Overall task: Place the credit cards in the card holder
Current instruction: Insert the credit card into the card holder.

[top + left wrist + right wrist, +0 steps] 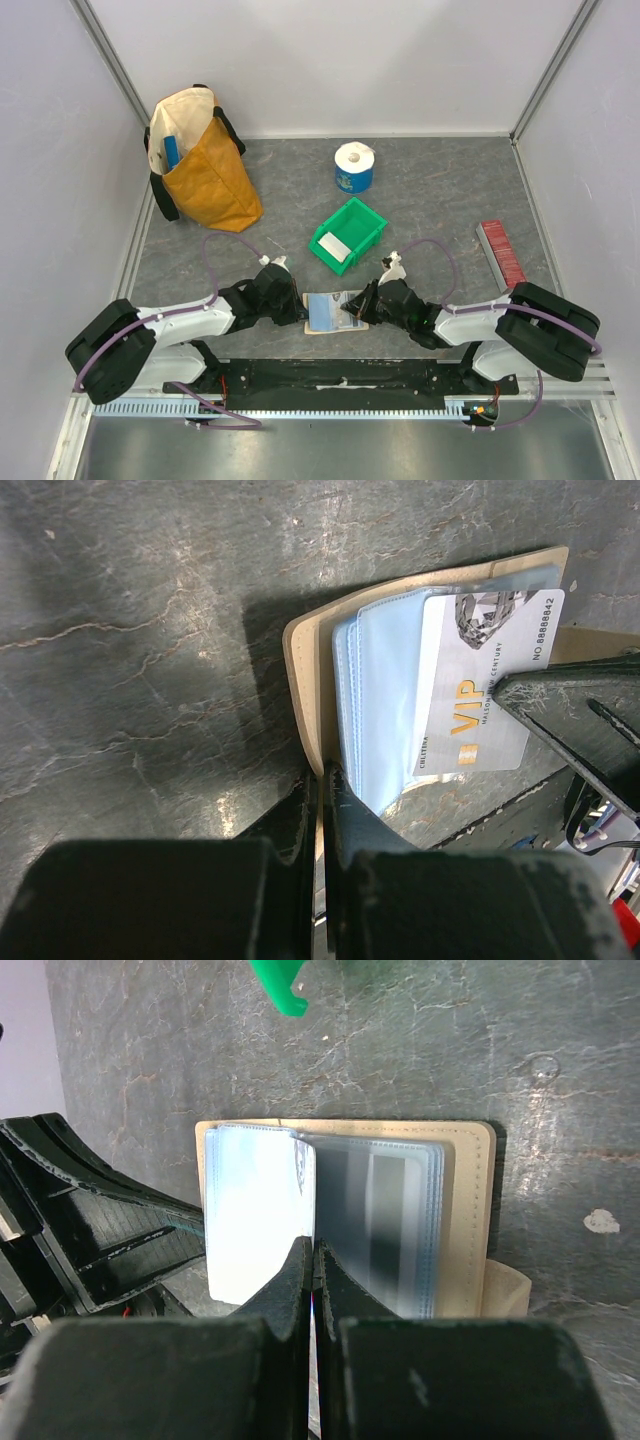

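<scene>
Two hands flanked the open card holder (300, 680): left hand (322, 777) clamped on its cover edge, right hand (312, 1252) pinching a credit card (480, 680) lying lengthwise between them.

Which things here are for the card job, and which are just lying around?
For the job: tan soft folding card holder, white plastic VIP card.
Lying about: yellow cloth bag, white paper roll, red ridged strip, green plastic bin.

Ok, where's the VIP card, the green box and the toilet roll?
VIP card (485, 680): left wrist view, middle of its face.
Green box (370, 245): top view, its right-hand wall.
Toilet roll (354, 160): top view, its white top.
</scene>
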Robot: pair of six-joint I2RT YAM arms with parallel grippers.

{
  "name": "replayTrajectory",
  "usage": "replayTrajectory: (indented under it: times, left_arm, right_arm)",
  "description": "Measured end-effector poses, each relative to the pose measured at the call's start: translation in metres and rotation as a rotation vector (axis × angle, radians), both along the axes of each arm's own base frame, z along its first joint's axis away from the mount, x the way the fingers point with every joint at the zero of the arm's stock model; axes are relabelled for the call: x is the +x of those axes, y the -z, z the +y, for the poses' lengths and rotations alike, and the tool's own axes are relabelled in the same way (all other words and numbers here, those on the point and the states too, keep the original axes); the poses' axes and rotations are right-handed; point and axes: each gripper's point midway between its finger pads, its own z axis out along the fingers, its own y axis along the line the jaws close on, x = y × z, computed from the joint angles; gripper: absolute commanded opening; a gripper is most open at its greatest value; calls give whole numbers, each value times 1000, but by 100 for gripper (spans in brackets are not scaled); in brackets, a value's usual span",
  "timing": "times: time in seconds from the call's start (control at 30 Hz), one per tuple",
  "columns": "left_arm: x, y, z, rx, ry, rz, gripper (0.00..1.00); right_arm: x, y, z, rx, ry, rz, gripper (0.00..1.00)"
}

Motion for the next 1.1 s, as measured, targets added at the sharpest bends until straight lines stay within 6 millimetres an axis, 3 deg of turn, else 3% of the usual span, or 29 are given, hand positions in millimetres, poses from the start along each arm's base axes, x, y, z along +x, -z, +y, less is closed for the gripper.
replayTrajectory:
  times: [1.1]
  left_arm:
    - [0,0,0,0,0,0,2]
  right_arm:
    - [-1,3,3,2,0,5,0]
